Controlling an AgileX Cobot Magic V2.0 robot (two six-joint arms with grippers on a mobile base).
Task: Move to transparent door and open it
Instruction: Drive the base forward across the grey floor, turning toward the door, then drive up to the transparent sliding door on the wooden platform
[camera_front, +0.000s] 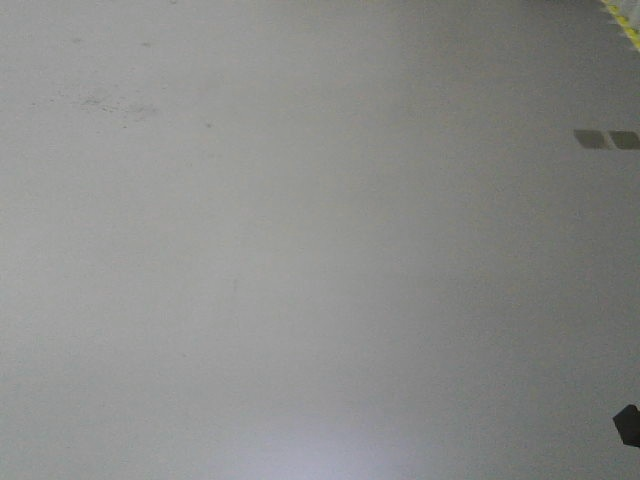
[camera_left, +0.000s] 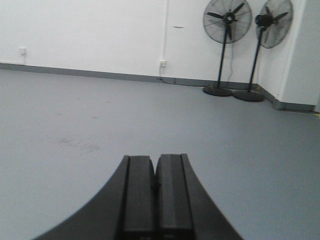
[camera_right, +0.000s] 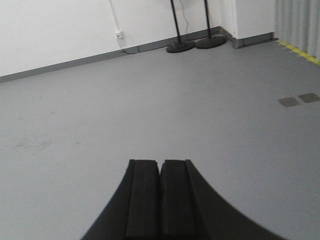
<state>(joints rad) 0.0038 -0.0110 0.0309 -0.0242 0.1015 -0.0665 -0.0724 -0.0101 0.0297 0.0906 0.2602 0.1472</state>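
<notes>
Transparent door: out of shot in all three views. Left gripper (camera_left: 156, 159) had its two black fingers pressed flat together, nothing between them. Right gripper (camera_right: 160, 163) was the same, fingers closed tight and empty. Under both ran the grey floor (camera_left: 75, 115). Two pedestal fans (camera_left: 227, 22) stood side by side in the floor's far right corner, against the white wall (camera_left: 90, 30). Two dark floor plates (camera_right: 299, 99) sat side by side near the floor's right edge, near a yellow striped line (camera_right: 300, 52).

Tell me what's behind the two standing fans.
A white wall with a grey baseboard stands behind the left fan and the right fan. The fans themselves cover small parts of it.
</notes>
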